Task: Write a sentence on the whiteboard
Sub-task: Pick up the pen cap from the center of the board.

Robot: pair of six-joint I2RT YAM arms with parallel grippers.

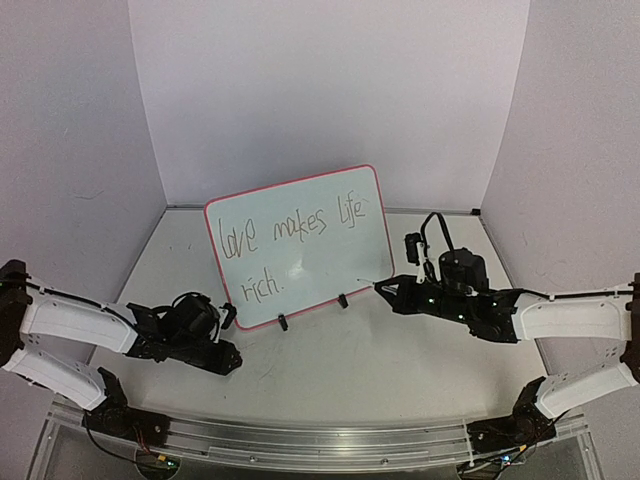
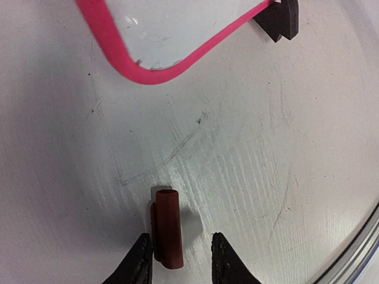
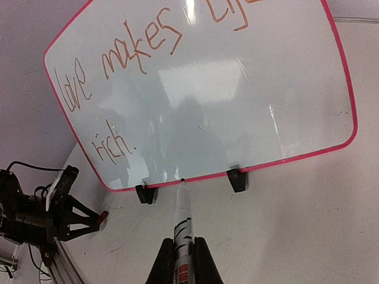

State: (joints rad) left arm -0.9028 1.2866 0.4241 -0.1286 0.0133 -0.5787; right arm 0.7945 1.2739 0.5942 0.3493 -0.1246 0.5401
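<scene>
The whiteboard stands tilted on two black clip feet, and the sentence "love makes life rich." is on it in two lines. In the right wrist view the whiteboard fills the upper half, with the sentence at its left. My right gripper is shut on a white marker, whose tip points at the board's bottom frame. My left gripper is low on the table with its jaws around a dark red marker cap. The left finger touches the cap and the right finger stands apart.
A clip foot and the board's pink lower-left corner lie just ahead of the left gripper. The other foot stands left of the marker tip. A metal rail runs along the near table edge, and purple walls enclose the back and sides.
</scene>
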